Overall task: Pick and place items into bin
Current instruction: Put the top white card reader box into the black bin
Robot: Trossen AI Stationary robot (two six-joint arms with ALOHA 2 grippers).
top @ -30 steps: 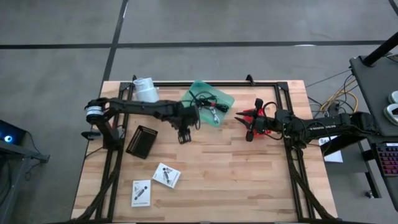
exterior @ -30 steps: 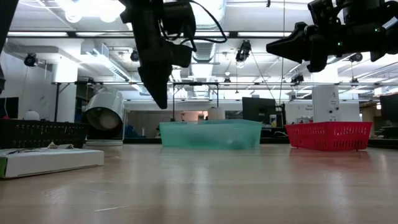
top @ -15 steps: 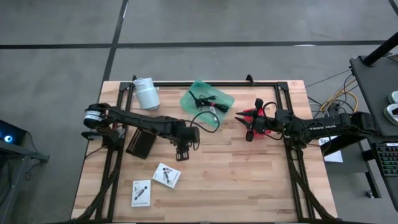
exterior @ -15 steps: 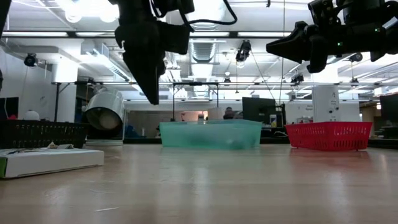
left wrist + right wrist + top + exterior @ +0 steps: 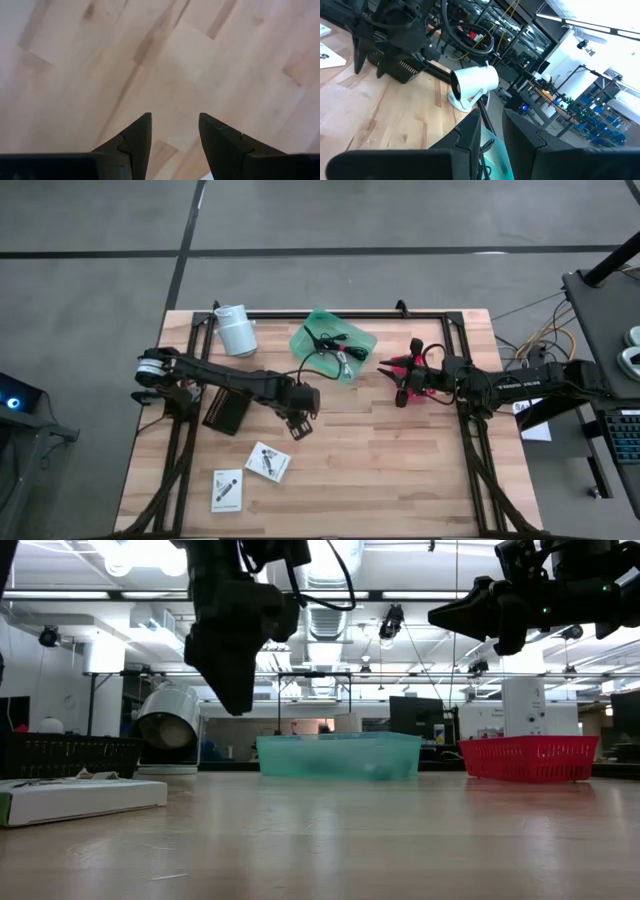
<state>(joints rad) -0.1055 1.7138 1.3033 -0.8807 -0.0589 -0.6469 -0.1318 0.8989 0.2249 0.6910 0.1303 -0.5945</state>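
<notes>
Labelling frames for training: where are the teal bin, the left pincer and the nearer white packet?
teal bin (image 5: 360,340): high view, bare right corner.
left pincer (image 5: 297,427): high view, between its fingertips.
white packet (image 5: 268,462): high view, its middle.

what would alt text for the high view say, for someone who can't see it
Overhead view of a wooden table: the left gripper, open and empty, hovers near two white packets, while the right gripper waits by the red basket. A teal bin holding black cable sits at the far edge.
</notes>
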